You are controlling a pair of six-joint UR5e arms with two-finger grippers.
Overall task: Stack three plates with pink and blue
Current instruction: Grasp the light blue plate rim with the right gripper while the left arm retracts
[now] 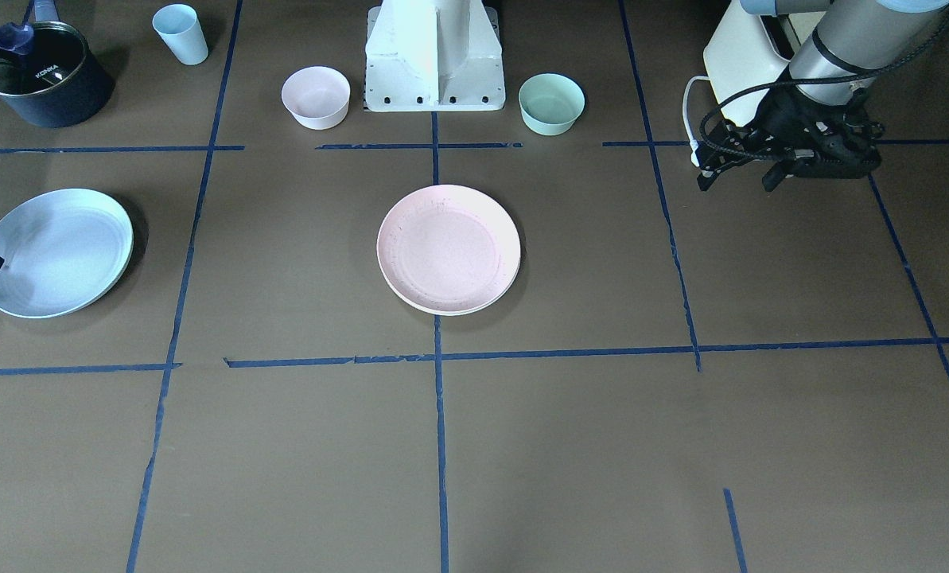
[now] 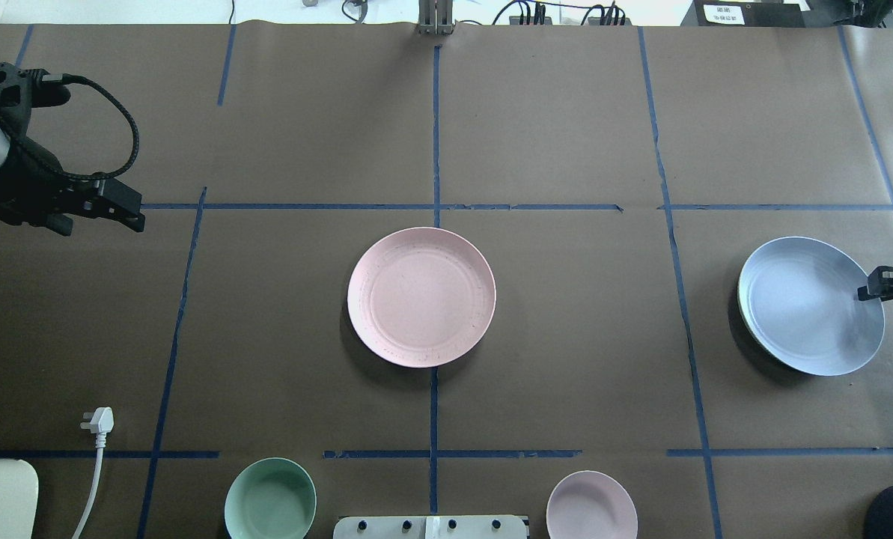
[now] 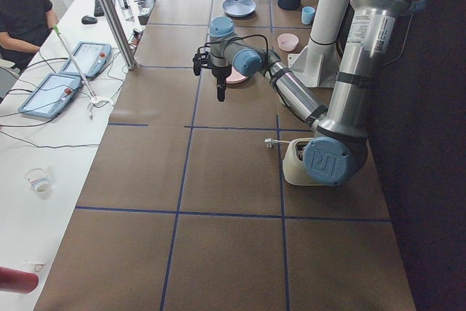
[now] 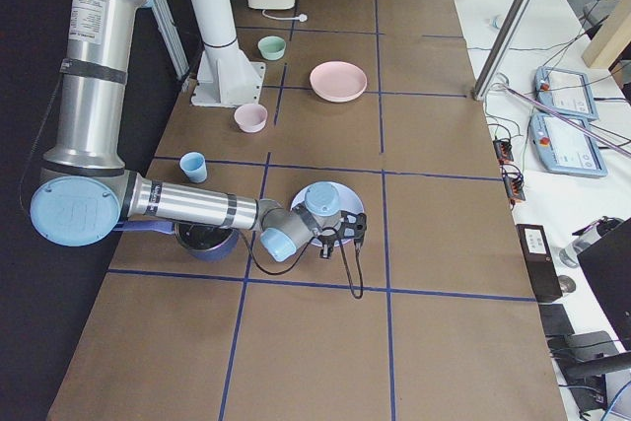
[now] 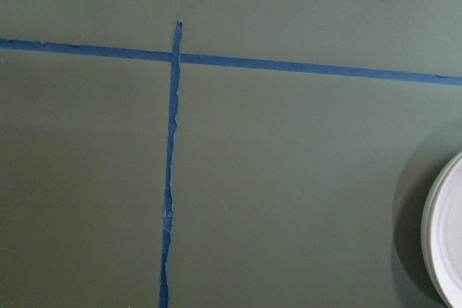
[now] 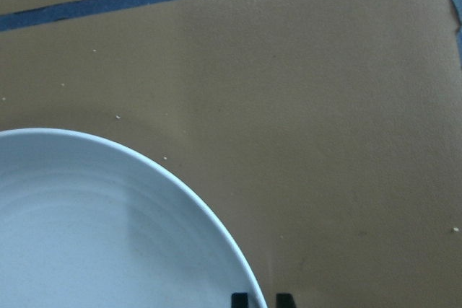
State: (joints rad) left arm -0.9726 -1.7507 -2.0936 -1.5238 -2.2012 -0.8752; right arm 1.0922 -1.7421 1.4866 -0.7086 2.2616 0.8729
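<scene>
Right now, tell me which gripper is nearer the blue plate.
Right. The right gripper has its jaws on the blue plate at its rim; the left gripper hangs far off, on the other side of the pink plate.

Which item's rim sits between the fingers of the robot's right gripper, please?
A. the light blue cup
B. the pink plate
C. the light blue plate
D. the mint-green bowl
C: the right gripper has a fingertip on each side of the rim of the light blue plate, as the right wrist view also shows, while the pink plate lies at the table's middle, far from both grippers.
</scene>
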